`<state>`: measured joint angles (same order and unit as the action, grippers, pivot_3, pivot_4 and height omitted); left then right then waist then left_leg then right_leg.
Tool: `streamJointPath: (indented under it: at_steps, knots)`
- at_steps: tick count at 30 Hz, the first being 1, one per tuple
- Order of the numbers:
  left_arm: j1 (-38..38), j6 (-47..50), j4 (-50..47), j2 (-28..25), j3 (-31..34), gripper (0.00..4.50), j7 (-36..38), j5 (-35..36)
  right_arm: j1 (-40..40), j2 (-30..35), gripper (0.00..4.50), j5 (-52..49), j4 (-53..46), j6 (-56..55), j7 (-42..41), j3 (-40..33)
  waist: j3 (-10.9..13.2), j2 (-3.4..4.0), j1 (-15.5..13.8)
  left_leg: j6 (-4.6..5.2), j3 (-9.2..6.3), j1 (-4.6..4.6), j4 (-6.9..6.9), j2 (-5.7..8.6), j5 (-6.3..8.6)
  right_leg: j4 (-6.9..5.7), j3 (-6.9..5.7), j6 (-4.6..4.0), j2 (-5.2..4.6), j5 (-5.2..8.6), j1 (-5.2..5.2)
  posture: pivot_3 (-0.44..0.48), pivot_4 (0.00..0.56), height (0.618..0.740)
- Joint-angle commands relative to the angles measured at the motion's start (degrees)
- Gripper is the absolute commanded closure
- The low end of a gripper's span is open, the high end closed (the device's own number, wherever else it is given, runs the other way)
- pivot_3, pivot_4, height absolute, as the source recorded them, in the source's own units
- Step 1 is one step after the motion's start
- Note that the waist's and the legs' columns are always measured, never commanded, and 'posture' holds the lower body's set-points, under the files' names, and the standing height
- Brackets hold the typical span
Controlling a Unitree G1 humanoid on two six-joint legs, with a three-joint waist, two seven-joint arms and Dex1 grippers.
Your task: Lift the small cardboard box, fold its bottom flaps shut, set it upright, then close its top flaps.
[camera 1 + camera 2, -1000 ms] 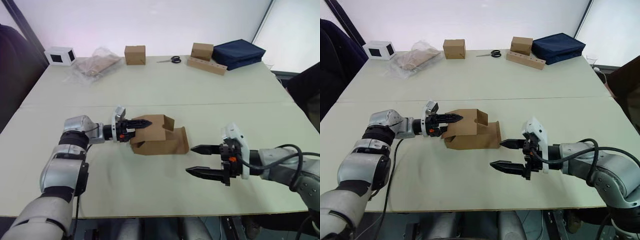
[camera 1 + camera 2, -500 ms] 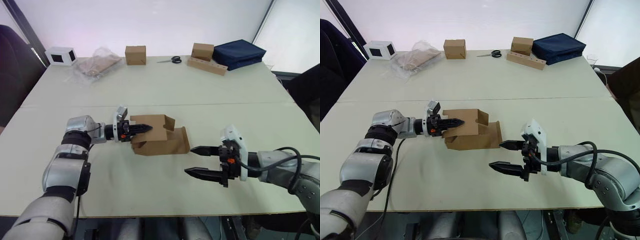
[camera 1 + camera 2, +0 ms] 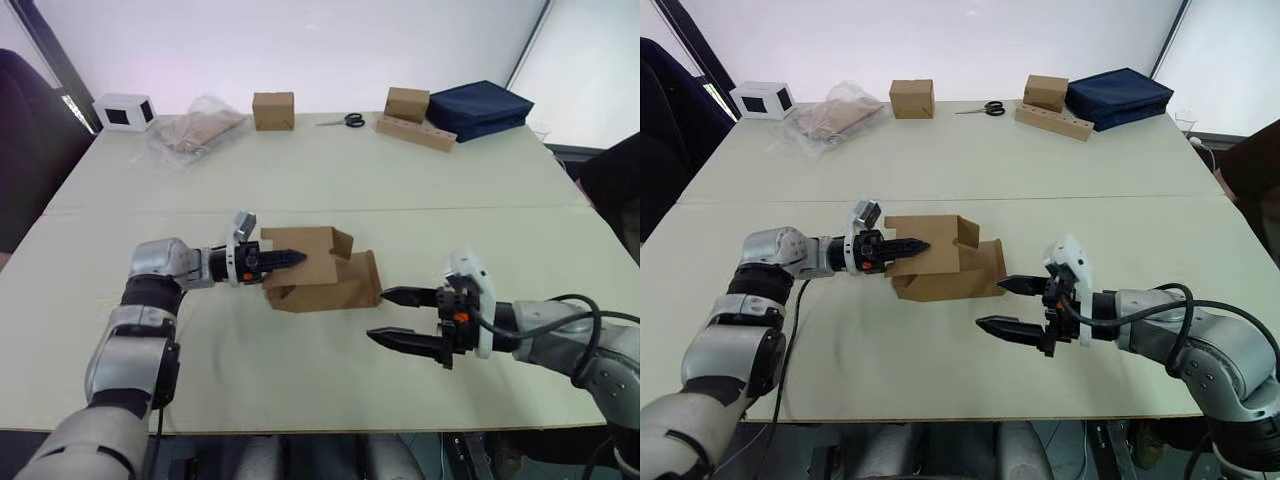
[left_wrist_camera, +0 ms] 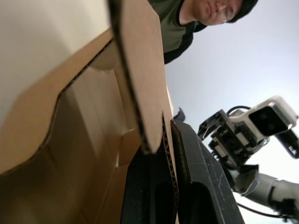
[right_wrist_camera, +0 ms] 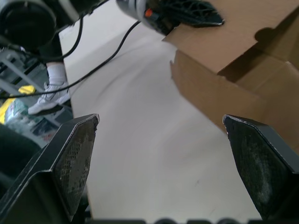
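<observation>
While left gripper [image 3: 285, 258] pinches flap | small cardboard box [image 3: 325, 280] underside hidden

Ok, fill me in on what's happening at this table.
A two-armed robot is working on the small cardboard box, which lies on the table with its flaps still open. The left tool is shut on one wall of the box, pinching the cardboard between its fingers. The right tool hangs open just to the box's right, apart from it and pointing towards it. No flap is folded shut yet.
</observation>
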<state>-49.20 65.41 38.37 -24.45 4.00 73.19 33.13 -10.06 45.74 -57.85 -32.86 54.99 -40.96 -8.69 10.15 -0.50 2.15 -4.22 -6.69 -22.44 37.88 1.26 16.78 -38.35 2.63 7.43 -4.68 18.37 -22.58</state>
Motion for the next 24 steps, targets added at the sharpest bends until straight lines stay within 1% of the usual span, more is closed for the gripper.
streamJointPath:
  at_steps: [1, 4, 7, 11, 14, 17, 19, 20, 24]
  knots:
    - [2.84, -4.23, -12.22, 0.09, 5.63, 4.41, -2.41, 4.24, -2.18, -1.41, 0.0, -1.66, 1.34, -2.63, 1.54, -4.79, 0.0, 0.0, -0.01, 0.0, 0.0, 0.0, 0.0, -0.01, 0.0, 0.0, 0.0, 0.0, 0.0, 0.0, 0.0, 0.0, 0.15, 0.74]
    - [4.8, -4.71, -22.36, -1.19, 6.66, 4.41, -3.27, 6.62, -5.18, -3.01, 0.0, -1.26, 4.18, -4.58, 3.19, -6.76, 0.0, 0.0, 0.03, 0.0, -0.01, -0.01, -0.01, -0.03, 0.0, 0.0, 0.0, 0.0, 0.01, 0.0, -0.02, 0.0, 0.15, 0.74]
    - [4.47, -5.9, -29.2, -2.91, 6.54, 4.41, -3.46, 7.92, -8.74, -4.62, 0.0, -0.44, 6.84, -6.42, 4.71, -7.41, 0.0, 0.0, 0.05, 0.0, 0.01, 0.0, -0.01, -0.02, 0.0, 0.0, 0.01, 0.0, 0.0, 0.0, -0.01, 0.0, 0.15, 0.74]
    - [2.53, -8.83, -33.17, -5.58, 5.66, 4.41, -2.54, 8.12, -13.99, -7.58, 0.0, -1.18, 10.47, -7.85, 7.88, -8.46, -0.01, 0.02, 0.12, 0.0, 0.01, -0.01, -0.01, -0.02, 0.0, 0.0, 0.0, 0.0, 0.02, 0.0, -0.02, 0.0, 0.15, 0.74]
    - [-0.13, -12.05, -34.5, -7.99, 5.44, 4.41, -0.66, 7.92, -19.68, -10.18, 0.0, -6.27, 12.53, -7.05, 11.37, -10.45, 0.0, 0.03, 0.26, 0.0, 0.02, -0.01, -0.01, -0.01, 0.0, -0.01, 0.01, 0.0, 0.01, 0.0, -0.02, 0.0, 0.15, 0.74]
    - [-2.77, -13.94, -33.35, -10.08, 5.11, 4.41, 1.28, 7.96, -23.91, -11.27, 0.0, -10.29, 13.56, -6.45, 13.32, -11.73, 0.0, 0.04, 0.26, 0.0, 0.02, -0.02, -0.03, -0.02, 0.0, 0.0, 0.01, 0.0, 0.02, 0.0, -0.05, 0.0, 0.15, 0.74]
    - [-4.49, -16.1, -31.67, -11.27, 4.85, 4.5, 3.13, 7.5, -27.29, -11.66, 0.58, -13.28, 14.28, -6.66, 14.48, -12.53, 0.0, 0.04, 0.32, 0.0, 0.02, -0.02, -0.05, -0.01, 0.0, 0.02, 0.01, 0.0, 0.02, 0.0, -0.04, 0.0, 0.15, 0.74]
    - [-4.93, -16.94, -31.04, -11.6, 4.65, 4.5, 3.71, 7.32, -28.3, -11.7, 0.76, -14.04, 14.53, -6.86, 14.97, -12.66, 0.0, 0.04, 0.35, 0.0, 0.03, -0.02, -0.05, -0.01, 0.0, 0.02, 0.02, 0.0, 0.01, 0.0, -0.05, 0.0, 0.15, 0.74]
    - [-6.35, -19.68, -28.65, -12.34, 2.71, 4.5, 5.51, 5.93, -30.96, -10.92, 2.33, -11.58, 14.82, -8.14, 14.79, -10.87, 0.0, 0.04, 0.34, 0.01, 0.01, -0.02, -0.04, -0.01, 0.0, 0.02, 0.0, 0.0, 0.02, 0.0, -0.04, 0.0, 0.15, 0.74]
